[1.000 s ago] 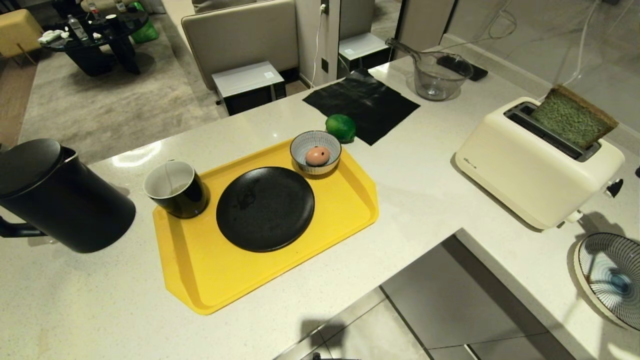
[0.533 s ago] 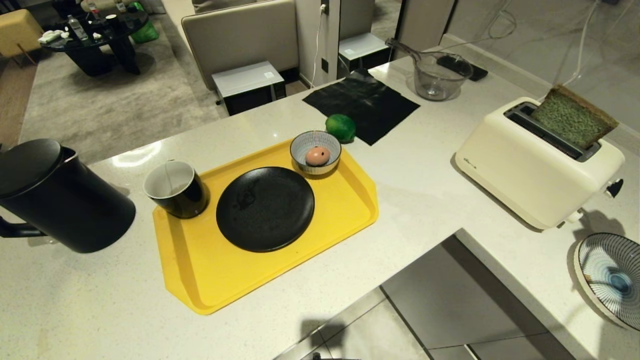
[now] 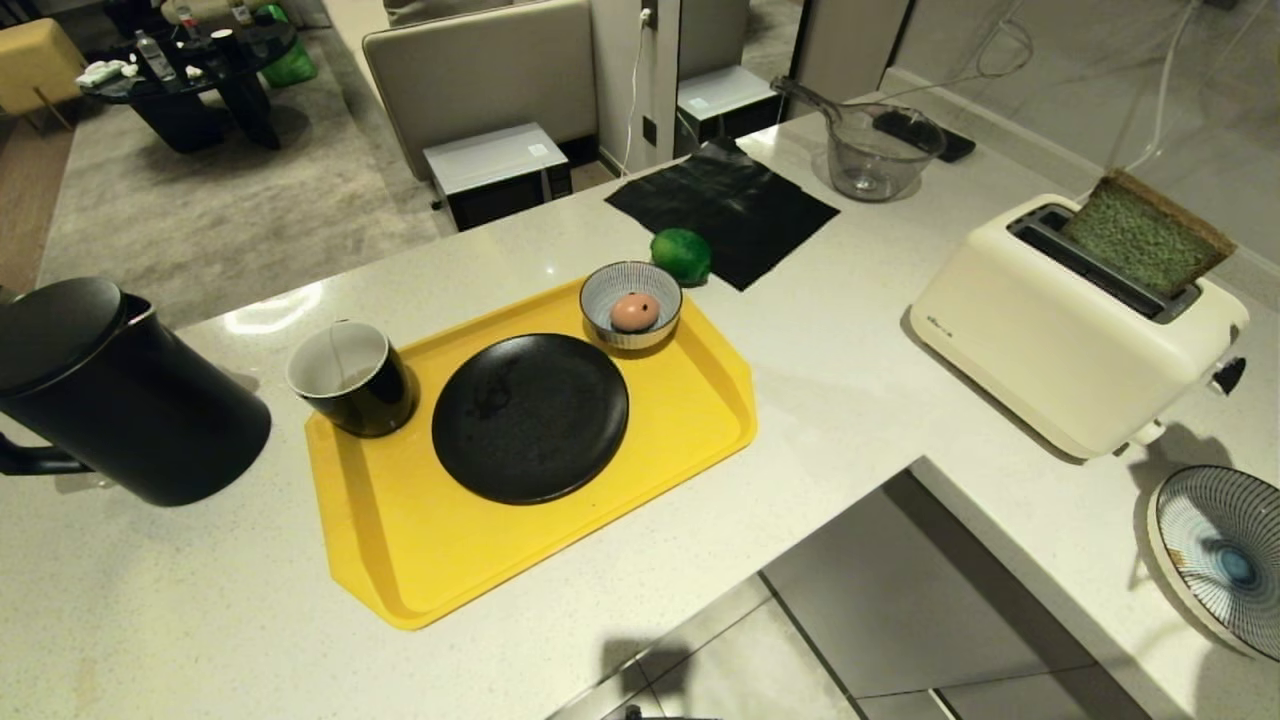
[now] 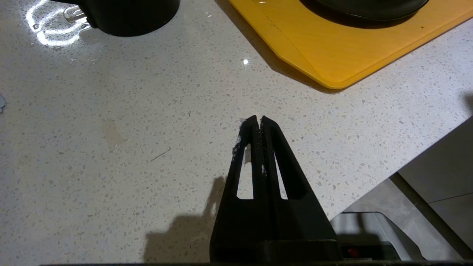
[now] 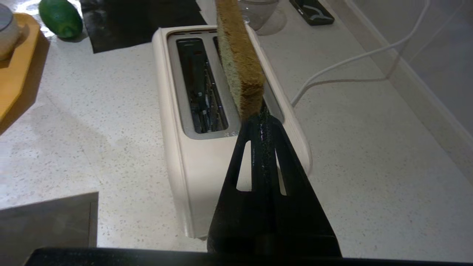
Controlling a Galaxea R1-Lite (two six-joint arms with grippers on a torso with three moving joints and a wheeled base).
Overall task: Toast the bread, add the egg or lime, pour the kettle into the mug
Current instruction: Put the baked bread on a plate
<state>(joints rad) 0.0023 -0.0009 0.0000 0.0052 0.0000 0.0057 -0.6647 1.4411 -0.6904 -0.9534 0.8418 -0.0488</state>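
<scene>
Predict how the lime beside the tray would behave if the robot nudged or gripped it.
The lime looks round and lies loose on the flat counter, so a nudge would probably roll it. Its glossy skin might slip in a claw.

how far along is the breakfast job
Done: bread stands in the toaster slot, sticking well out. In hand: shut right gripper sits off beyond the toaster's near end. Left: lime on the counter, plate bare, kettle unpoured beside the mug.
</scene>
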